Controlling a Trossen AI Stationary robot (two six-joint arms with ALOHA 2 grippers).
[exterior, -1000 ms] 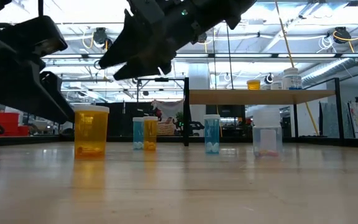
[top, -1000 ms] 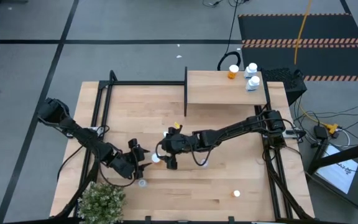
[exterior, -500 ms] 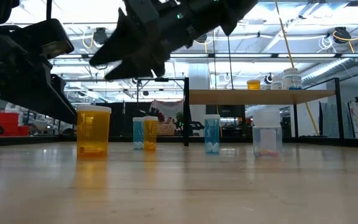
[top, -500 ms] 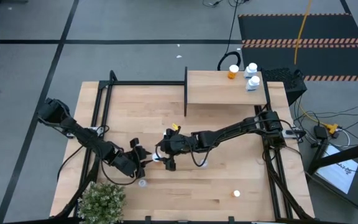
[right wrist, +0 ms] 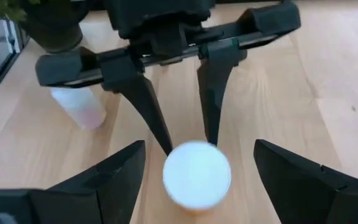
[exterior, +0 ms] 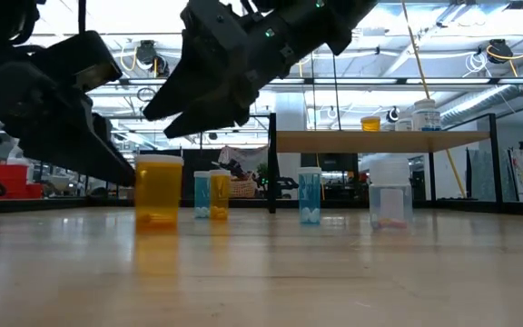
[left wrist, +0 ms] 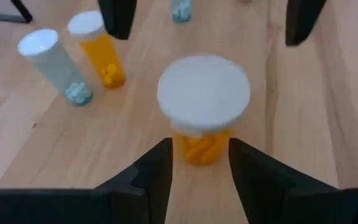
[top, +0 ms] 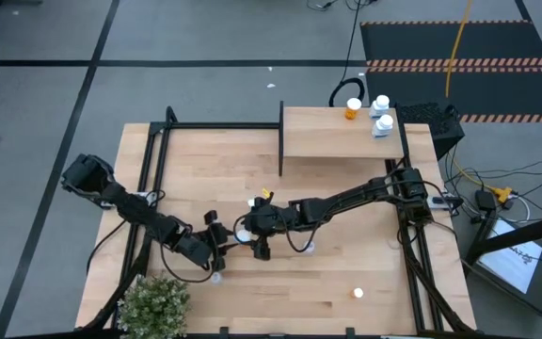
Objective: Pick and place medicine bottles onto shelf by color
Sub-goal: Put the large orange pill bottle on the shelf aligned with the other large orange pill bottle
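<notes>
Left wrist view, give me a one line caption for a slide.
Left gripper closed on a large orange bottle, with two smaller bottles standing beyond.

From my remote station I saw a small leafy potted plant (top: 154, 303) at the near left corner of the light-wood table (top: 346, 188). Grey floor (top: 205, 38) surrounded it, with a black mat edged in orange-striped tape (top: 459, 45) crossed by a yellow cable (top: 455, 42).
</notes>
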